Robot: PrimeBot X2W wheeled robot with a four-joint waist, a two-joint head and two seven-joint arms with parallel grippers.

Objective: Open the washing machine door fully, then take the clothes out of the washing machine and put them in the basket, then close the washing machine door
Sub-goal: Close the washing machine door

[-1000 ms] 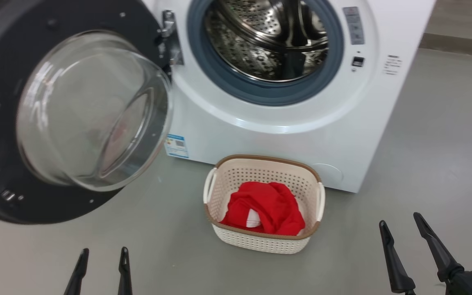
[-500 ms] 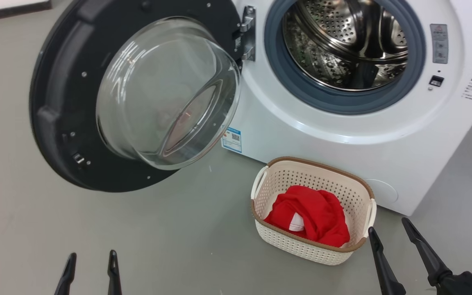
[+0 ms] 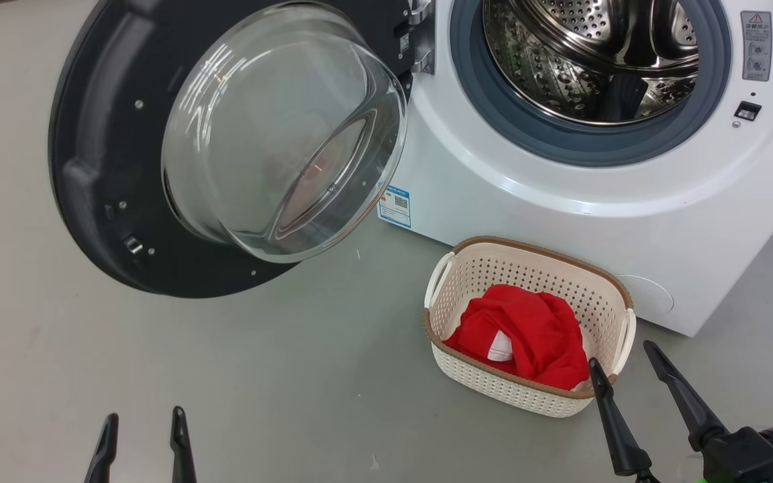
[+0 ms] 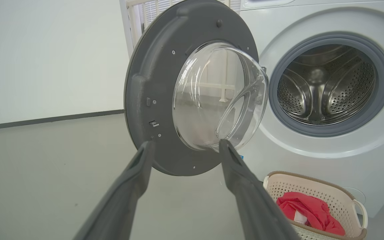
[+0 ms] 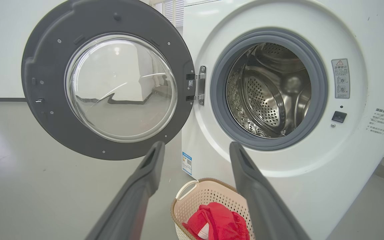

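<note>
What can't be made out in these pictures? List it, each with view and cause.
The clothes: lower folds hidden by the basket wall, head view.
The washing machine door: outer face turned away, all three views.
The printed text on the washing machine: too small to read, right wrist view.
The drum: top cut off by the upper edge, head view.
The blue label: too small to read, head view.

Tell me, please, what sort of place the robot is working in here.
Probably a laundry area, perhaps a test room: a white front-loading washing machine with its door standing open, a basket holding red clothes, and a plain grey floor.
</note>
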